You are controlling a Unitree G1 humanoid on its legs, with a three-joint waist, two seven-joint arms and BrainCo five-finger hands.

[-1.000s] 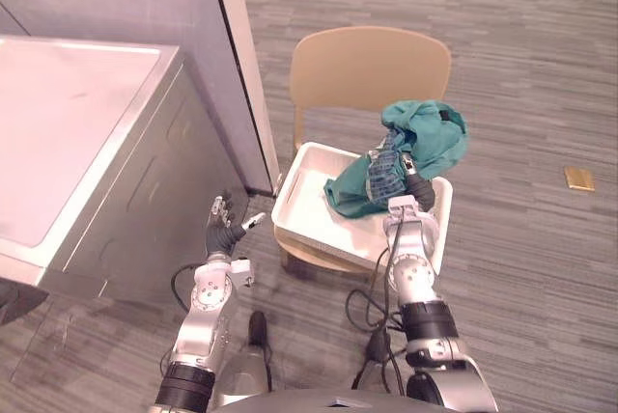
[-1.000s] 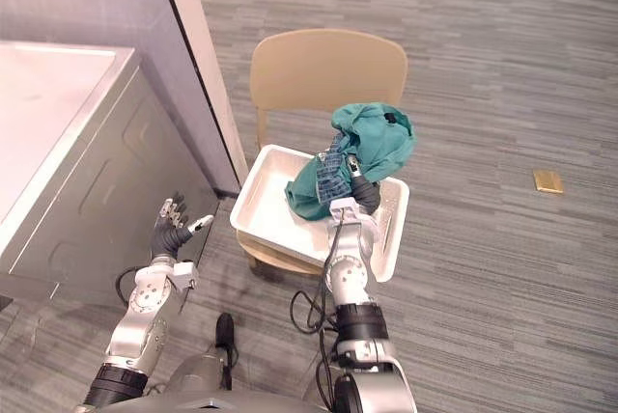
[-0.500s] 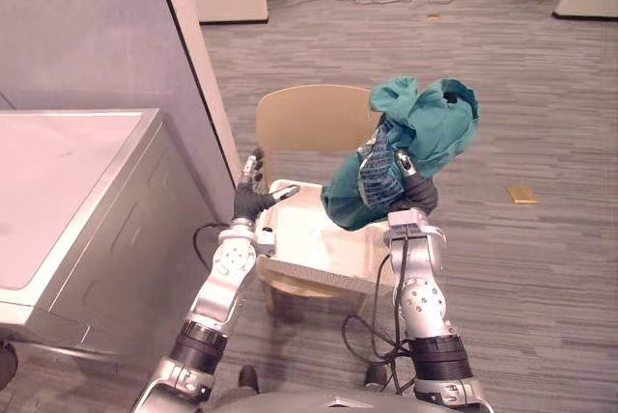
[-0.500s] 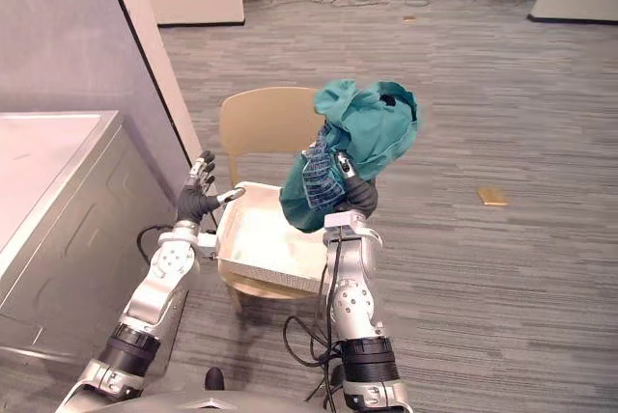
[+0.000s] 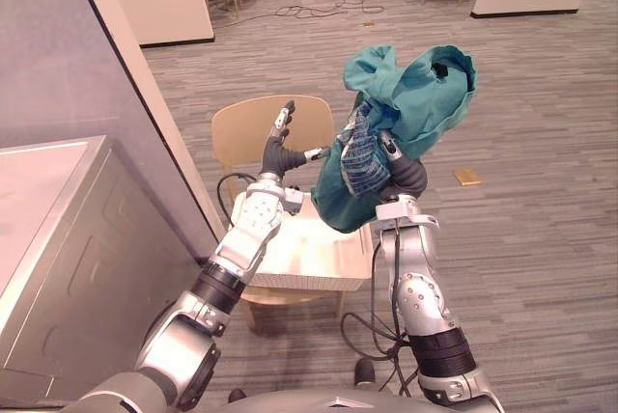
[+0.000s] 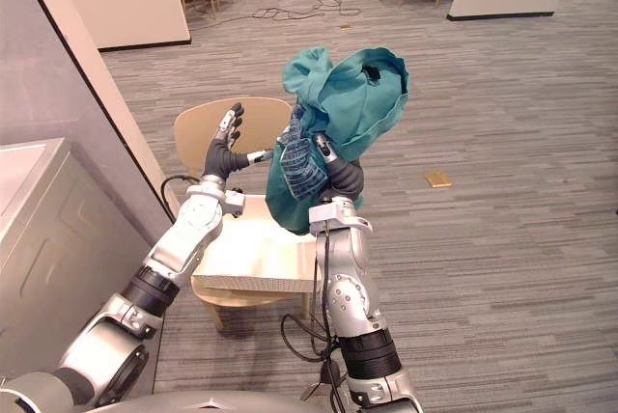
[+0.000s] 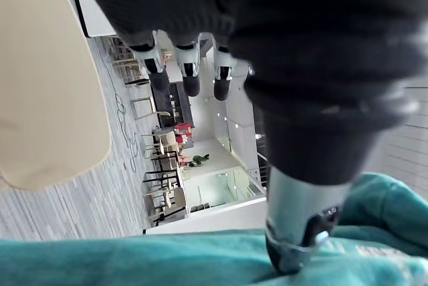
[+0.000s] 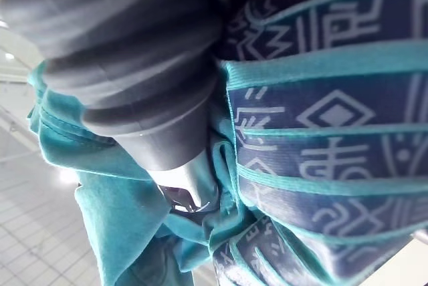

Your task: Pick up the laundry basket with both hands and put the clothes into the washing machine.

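Note:
A bundle of teal clothes [image 5: 415, 95] with a blue patterned cloth [image 5: 362, 157] hangs above the white laundry basket [image 5: 299, 249], which rests on a tan chair [image 5: 241, 128]. My right hand [image 5: 406, 177] is shut on the bundle from below; in the right wrist view the patterned cloth [image 8: 321, 132] wraps over its fingers. My left hand [image 5: 277, 154] is raised beside the bundle in front of the chair back, fingers [image 7: 190, 65] straight and open, its thumb [image 7: 294, 232] touching the teal cloth [image 7: 134, 259]. The washing machine [image 5: 58, 230] stands at the left.
A grey partition wall [image 5: 58, 66] rises behind the washing machine. A small yellow object [image 5: 467, 177] lies on the carpet to the right. Chairs, tables and a floor cable [image 5: 309, 10] are far behind the chair.
The camera has tilted upward. My right hand lifted the clothes up out of the basket. My left hand rose from beside the washing machine to next to the bundle.

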